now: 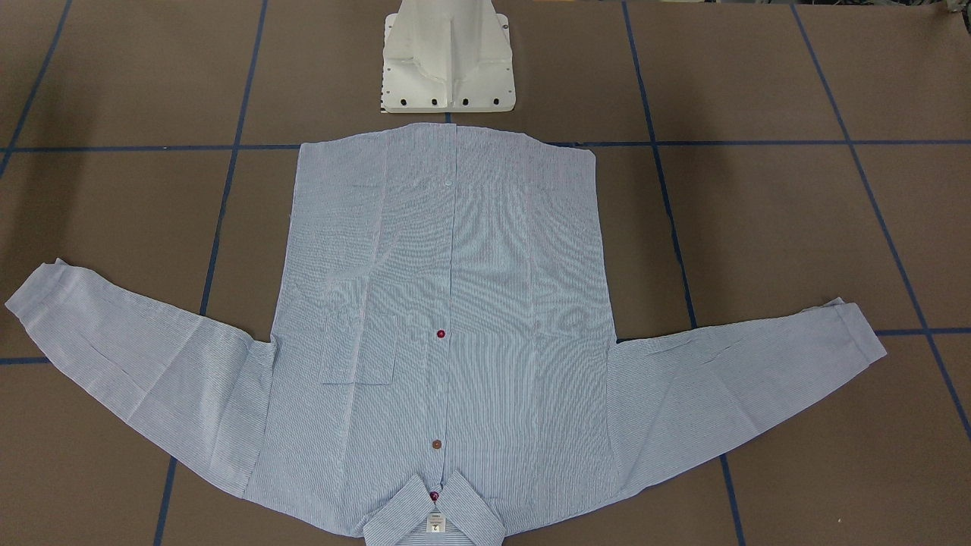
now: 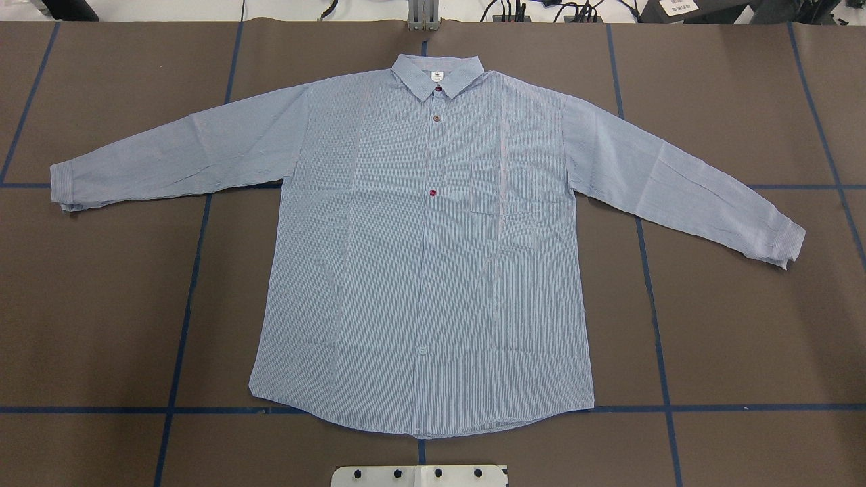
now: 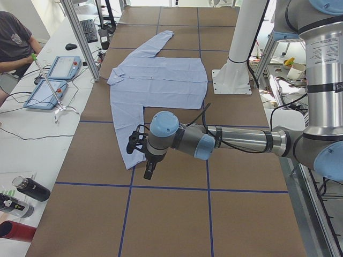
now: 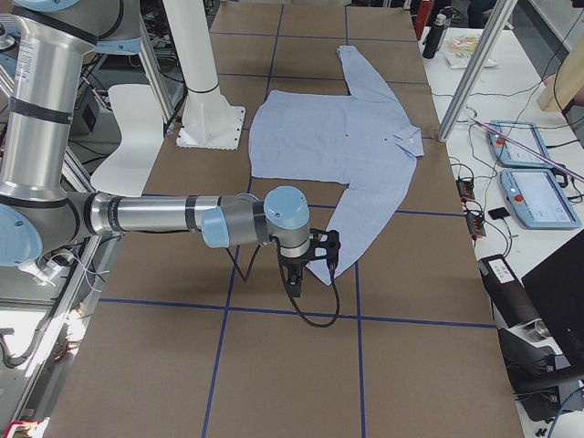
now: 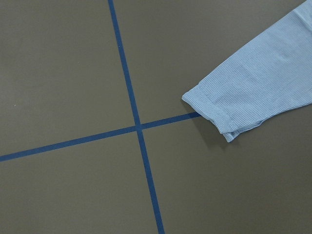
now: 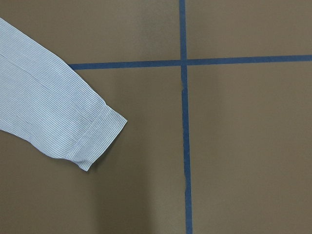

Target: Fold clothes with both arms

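The light blue striped shirt (image 2: pixel 419 257) lies flat and face up on the brown table, buttoned, with its collar (image 2: pixel 438 73) at the far edge and both sleeves spread out. It also shows in the front view (image 1: pixel 447 303). My left gripper (image 3: pixel 149 170) hangs over the table just beyond one sleeve's cuff (image 5: pixel 214 109). My right gripper (image 4: pixel 295 281) hangs just beyond the other cuff (image 6: pixel 97 136). Neither wrist view shows any fingers. I cannot tell whether either gripper is open or shut. Both arms are outside the overhead and front views.
The white base pedestal (image 1: pixel 447 68) stands at the shirt's hem side. Blue tape lines (image 2: pixel 189 297) grid the table. A side bench with teach pendants (image 3: pixel 51 93), bottles (image 3: pixel 29 188) and an operator (image 3: pixel 13 43) runs along the collar side.
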`<state>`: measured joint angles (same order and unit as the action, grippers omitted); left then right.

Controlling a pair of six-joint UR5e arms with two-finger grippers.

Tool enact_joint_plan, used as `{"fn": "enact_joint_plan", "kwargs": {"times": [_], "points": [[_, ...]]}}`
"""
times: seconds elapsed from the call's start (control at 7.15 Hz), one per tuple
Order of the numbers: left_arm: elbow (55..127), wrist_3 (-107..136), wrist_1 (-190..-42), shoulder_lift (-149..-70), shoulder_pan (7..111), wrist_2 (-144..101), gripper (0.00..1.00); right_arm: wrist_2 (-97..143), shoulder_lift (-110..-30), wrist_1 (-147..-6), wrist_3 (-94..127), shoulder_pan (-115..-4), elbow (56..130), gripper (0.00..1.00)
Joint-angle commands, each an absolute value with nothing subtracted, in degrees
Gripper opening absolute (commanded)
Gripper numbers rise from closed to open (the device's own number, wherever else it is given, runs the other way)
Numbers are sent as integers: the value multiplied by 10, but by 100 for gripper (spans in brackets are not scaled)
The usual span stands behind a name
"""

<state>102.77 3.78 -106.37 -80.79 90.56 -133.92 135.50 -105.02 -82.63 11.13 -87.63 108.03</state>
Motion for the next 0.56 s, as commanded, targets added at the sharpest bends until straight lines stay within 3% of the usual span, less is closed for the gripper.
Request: {"fn": "enact_joint_plan", "kwargs": {"times": [0.0,0.42], "points": [[1061,38,-1067,-804,911,-1339,100,1355,-1049,-824,112,-875,1079,100],[1051,45,-1071,-798,911,-1339,100,1353,-1047,-818,104,-873,1063,100]]}}
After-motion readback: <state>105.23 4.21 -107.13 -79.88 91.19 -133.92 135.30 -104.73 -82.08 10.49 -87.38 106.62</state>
